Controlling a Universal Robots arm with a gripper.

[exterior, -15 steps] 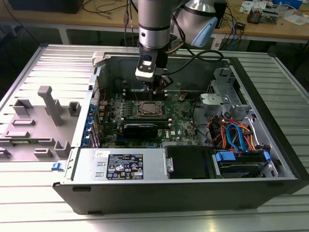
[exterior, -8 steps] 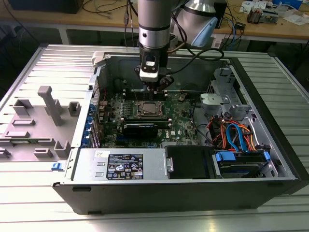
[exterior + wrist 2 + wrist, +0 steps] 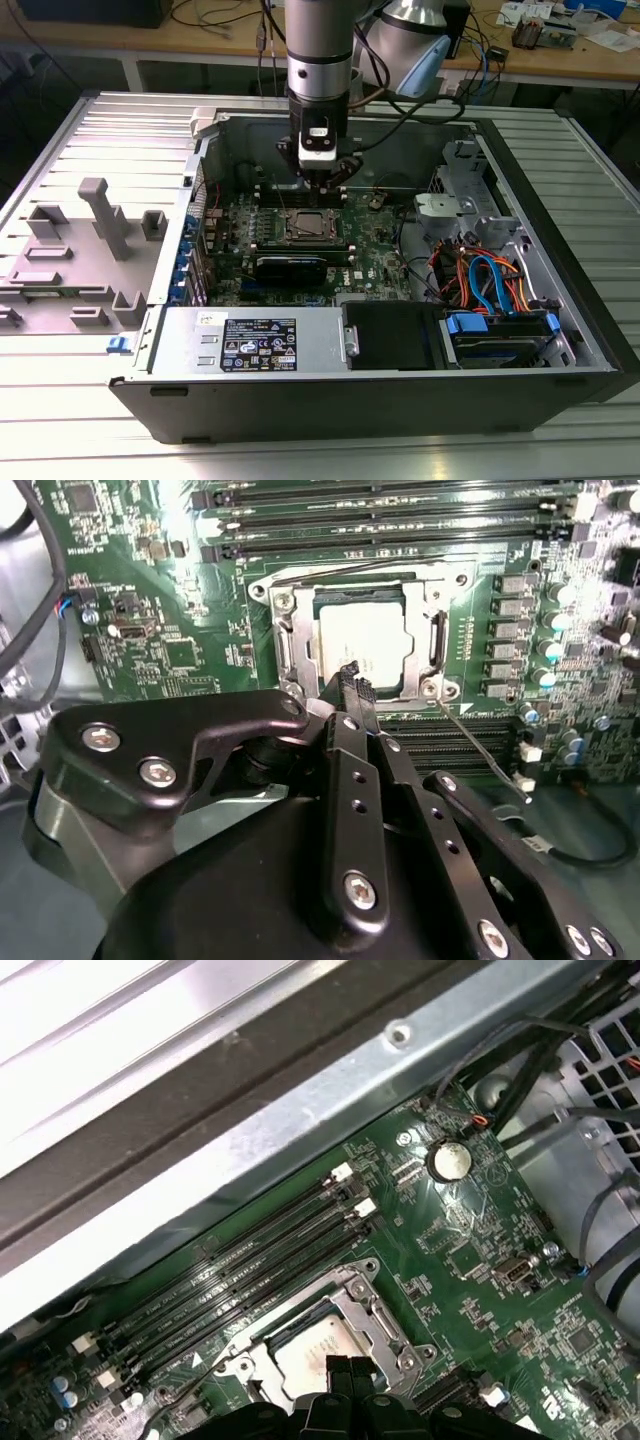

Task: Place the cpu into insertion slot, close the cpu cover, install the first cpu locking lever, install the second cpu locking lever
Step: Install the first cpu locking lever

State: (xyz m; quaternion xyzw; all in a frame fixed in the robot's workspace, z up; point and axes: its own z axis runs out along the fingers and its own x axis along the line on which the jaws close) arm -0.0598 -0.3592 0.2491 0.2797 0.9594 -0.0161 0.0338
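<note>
Ribbed silver metal table carries a black-and-grey computer tower case, which lies on its side with the panel off. A grey plastic fixture stands on the table at the exterior view's left.

Inside the case, a green motherboard lies flat. A grey power supply box sits along the near wall.

The arm's black gripper hangs inside the case, directly over the square silver-rimmed insertion slot. In both wrist views its fingers are pressed together with nothing between them. The tips are just above the slot's edge; contact cannot be judged.

The thin silver cpu cover lies flat on the slot as a frame. The dull silver-grey square cpu is seated in the slot and shows through the cover's window.

In the second wrist view, a thin wire locking lever slants away from the slot's corner across the long black memory slots. A second thin rod runs along the opposite edge of the frame.
</note>
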